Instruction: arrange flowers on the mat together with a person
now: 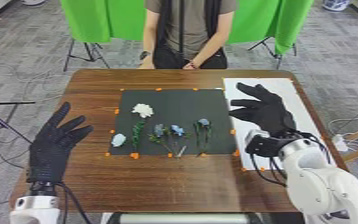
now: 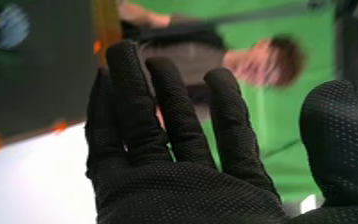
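Note:
In the head view, the dark mat (image 1: 171, 97) lies mid-table. On it are a white flower (image 1: 143, 110) with a green stem, a pale blue bloom (image 1: 119, 140) at the lower left, blue flowers (image 1: 176, 130) near the lower middle, and another blue flower (image 1: 204, 122) to their right. My right hand (image 1: 269, 111) is open over the white sheet, right of the mat, holding nothing. My left hand (image 1: 53, 145) is open at the table's left side, apart from the flowers. In the right wrist view, my right hand (image 2: 189, 185) has straight fingers, and a blue flower (image 2: 12, 27) is visible beyond it.
A white sheet (image 1: 291, 107) lies along the right side of the brown table (image 1: 171, 185). Orange marks edge the mat and sheet. A person sits at the far edge, hands low by the table. Green cloth hangs behind.

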Controlling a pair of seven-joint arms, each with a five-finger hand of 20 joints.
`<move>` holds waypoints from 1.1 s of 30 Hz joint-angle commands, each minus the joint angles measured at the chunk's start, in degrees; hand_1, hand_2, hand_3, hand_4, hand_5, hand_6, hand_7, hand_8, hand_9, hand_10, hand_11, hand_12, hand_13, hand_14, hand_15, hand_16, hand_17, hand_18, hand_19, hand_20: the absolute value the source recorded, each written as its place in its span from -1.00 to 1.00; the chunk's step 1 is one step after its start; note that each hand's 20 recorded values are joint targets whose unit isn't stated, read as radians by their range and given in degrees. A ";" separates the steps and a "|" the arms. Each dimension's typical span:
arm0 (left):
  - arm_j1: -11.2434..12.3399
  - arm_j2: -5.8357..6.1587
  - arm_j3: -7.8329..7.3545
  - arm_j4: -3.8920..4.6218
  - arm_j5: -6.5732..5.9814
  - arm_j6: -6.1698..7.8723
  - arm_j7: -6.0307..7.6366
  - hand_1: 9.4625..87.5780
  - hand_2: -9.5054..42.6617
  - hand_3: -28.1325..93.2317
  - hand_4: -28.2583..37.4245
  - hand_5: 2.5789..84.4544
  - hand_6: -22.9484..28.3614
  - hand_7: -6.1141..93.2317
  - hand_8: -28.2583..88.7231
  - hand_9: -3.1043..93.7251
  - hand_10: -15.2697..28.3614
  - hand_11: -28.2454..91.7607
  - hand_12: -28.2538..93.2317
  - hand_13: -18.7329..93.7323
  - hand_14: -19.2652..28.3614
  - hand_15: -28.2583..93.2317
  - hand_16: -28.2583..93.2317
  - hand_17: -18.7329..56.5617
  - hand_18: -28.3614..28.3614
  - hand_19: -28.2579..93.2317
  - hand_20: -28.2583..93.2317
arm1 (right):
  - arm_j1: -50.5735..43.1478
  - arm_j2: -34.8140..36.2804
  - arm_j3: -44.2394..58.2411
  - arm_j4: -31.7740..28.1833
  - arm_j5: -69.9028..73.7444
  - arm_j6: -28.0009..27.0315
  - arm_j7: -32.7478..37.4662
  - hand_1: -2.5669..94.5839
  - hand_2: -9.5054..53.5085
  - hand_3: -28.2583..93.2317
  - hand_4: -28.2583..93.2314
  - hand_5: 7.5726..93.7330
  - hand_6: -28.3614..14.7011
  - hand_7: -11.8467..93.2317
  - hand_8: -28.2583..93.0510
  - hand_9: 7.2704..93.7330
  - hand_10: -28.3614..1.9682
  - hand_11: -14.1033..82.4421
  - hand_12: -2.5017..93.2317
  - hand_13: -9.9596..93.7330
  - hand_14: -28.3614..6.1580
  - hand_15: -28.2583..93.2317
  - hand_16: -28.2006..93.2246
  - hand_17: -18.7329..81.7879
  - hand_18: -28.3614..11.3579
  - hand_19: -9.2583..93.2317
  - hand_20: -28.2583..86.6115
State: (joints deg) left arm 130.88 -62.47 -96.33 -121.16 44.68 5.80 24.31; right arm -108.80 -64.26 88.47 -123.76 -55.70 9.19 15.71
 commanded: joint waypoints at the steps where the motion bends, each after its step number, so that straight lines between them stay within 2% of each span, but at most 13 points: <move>1: -3.42 -0.19 1.76 2.97 -0.26 -0.11 0.41 -0.74 -0.33 0.67 -1.00 -0.27 0.05 -0.69 -0.67 -0.12 0.50 -0.20 -0.35 -0.02 0.84 0.20 -0.66 -0.44 1.00 0.71 -0.81 | -5.94 -2.85 -1.29 1.31 11.76 -0.29 -3.92 -0.56 -0.40 0.62 -0.95 -0.14 0.26 -0.57 -0.72 0.00 -0.43 -0.42 -0.65 0.00 -0.58 0.13 -0.38 -0.45 -0.89 0.24 -0.36; 3: -4.29 -0.38 2.30 3.47 -0.24 -0.47 -0.34 -0.74 -0.33 0.67 -1.00 -0.26 0.04 -0.69 -0.67 -0.11 0.49 -0.20 -0.35 -0.01 0.82 0.18 -0.66 -0.42 1.00 0.72 -0.82 | -6.69 -3.24 -1.72 1.48 10.52 -0.27 -4.81 -0.57 -0.40 0.62 -0.95 -0.15 0.27 -0.57 -0.72 -0.01 -0.44 -0.43 -0.65 -0.01 -0.57 0.12 -0.37 -0.46 -0.87 0.23 -0.35; 6: -4.81 -0.38 3.07 3.82 0.11 -0.74 -0.52 -0.74 -0.33 0.67 -1.00 -0.26 0.04 -0.69 -0.67 -0.11 0.49 -0.20 -0.35 0.00 0.81 0.16 -0.65 -0.40 1.00 0.72 -0.85 | -7.53 -3.77 -2.04 1.42 8.71 0.01 -5.86 -0.58 -0.40 0.63 -0.96 -0.16 0.28 -0.57 -0.72 -0.02 -0.42 -0.43 -0.64 -0.03 -0.56 0.13 -0.36 -0.48 -0.82 0.22 -0.33; 7: -4.84 -0.47 3.42 3.85 0.32 -0.33 -0.50 -0.74 -0.33 0.67 -1.00 -0.26 0.04 -0.69 -0.67 -0.11 0.49 -0.20 -0.35 -0.01 0.81 0.16 -0.65 -0.39 1.00 0.72 -0.86 | -7.99 -4.06 -1.73 1.51 8.71 -0.80 -6.22 -0.58 -0.40 0.63 -0.96 -0.16 0.29 -0.57 -0.72 -0.02 -0.42 -0.43 -0.64 -0.03 -0.56 0.13 -0.35 -0.49 -0.80 0.22 -0.33; 9: -4.69 -0.25 4.20 3.91 0.23 0.67 0.49 -0.74 -0.33 0.67 -1.00 -0.26 0.04 -0.69 -0.67 -0.11 0.49 -0.20 -0.34 -0.03 0.82 0.18 -0.63 -0.40 1.00 0.73 -0.88 | -8.47 -4.16 -1.76 1.60 8.57 -1.64 -6.85 -0.58 -0.40 0.63 -0.97 -0.16 0.30 -0.56 -0.72 -0.02 -0.40 -0.43 -0.64 -0.03 -0.55 0.13 -0.34 -0.49 -0.78 0.20 -0.30; 14: -5.19 -0.99 4.14 4.16 0.52 0.25 0.18 -0.75 -0.33 0.67 -1.00 -0.26 0.04 -0.68 -0.67 -0.13 0.51 -0.17 -0.33 -0.06 0.84 0.22 -0.63 -0.46 1.00 0.70 -0.90 | -9.15 -4.88 -2.00 1.78 9.67 -2.15 -6.61 -0.58 -0.40 0.65 -0.97 -0.16 0.31 -0.56 -0.72 -0.02 -0.38 -0.42 -0.64 -0.03 -0.53 0.14 -0.33 -0.50 -0.74 0.18 -0.28; 17: -5.69 -1.42 3.74 4.10 1.12 -0.54 -0.69 -0.75 -0.33 0.67 -1.00 -0.26 0.04 -0.68 -0.67 -0.13 0.52 -0.17 -0.33 -0.07 0.84 0.24 -0.63 -0.48 1.00 0.70 -0.88 | -9.11 -5.00 -2.22 2.05 9.50 -2.80 -6.65 -0.58 -0.40 0.65 -0.98 -0.16 0.32 -0.56 -0.72 -0.01 -0.37 -0.42 -0.63 -0.03 -0.53 0.15 -0.33 -0.50 -0.74 0.18 -0.27; 20: -5.37 -1.20 3.76 3.79 1.31 -0.78 -0.70 -0.74 -0.33 0.67 -1.00 -0.26 0.04 -0.68 -0.67 -0.13 0.52 -0.16 -0.33 -0.06 0.86 0.28 -0.63 -0.48 1.00 0.70 -0.86 | -9.17 -5.33 -2.00 2.25 10.79 -3.59 -6.69 -0.58 -0.40 0.65 -0.98 -0.15 0.32 -0.56 -0.72 -0.01 -0.37 -0.42 -0.63 -0.02 -0.52 0.15 -0.33 -0.50 -0.74 0.17 -0.26; 24: -5.31 -1.64 3.72 3.78 1.52 -1.27 -1.59 -0.74 -0.33 0.67 -1.00 -0.25 0.05 -0.68 -0.67 -0.13 0.52 -0.16 -0.33 -0.06 0.86 0.30 -0.64 -0.48 1.00 0.72 -0.84 | -8.90 -5.25 -2.16 2.29 10.50 -3.13 -6.56 -0.58 -0.39 0.65 -0.98 -0.15 0.33 -0.55 -0.72 0.00 -0.36 -0.41 -0.63 -0.02 -0.52 0.16 -0.34 -0.50 -0.74 0.16 -0.25; 33: -3.75 -2.59 2.93 3.50 1.61 -1.37 -2.47 -0.74 -0.33 0.67 -1.00 -0.25 0.05 -0.68 -0.67 -0.13 0.52 -0.16 -0.34 -0.04 0.87 0.29 -0.66 -0.46 1.00 0.73 -0.84 | -8.73 -5.12 -2.02 2.20 9.97 -3.11 -5.77 -0.58 -0.38 0.65 -0.98 -0.15 0.34 -0.54 -0.73 0.01 -0.36 -0.41 -0.63 -0.02 -0.51 0.17 -0.34 -0.50 -0.74 0.16 -0.23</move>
State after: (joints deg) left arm 125.52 -63.74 -92.79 -117.55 45.87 5.18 23.09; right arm -117.09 -69.01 86.67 -121.40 -45.18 6.32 9.73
